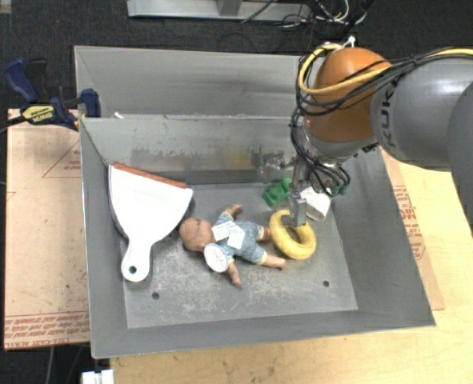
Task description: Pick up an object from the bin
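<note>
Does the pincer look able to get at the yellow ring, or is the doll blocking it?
Probably yes: the pincer sits right over the yellow ring, and the doll lies beside the ring, not on it.

Arm (440,110) in from the right, its thick grey link running leftward. Wrist under an orange cover (344,94), with yellow and black cables (303,74) looped round it. Gripper (298,212) hangs below the wrist, pointing down, set low, right of centre.
</note>
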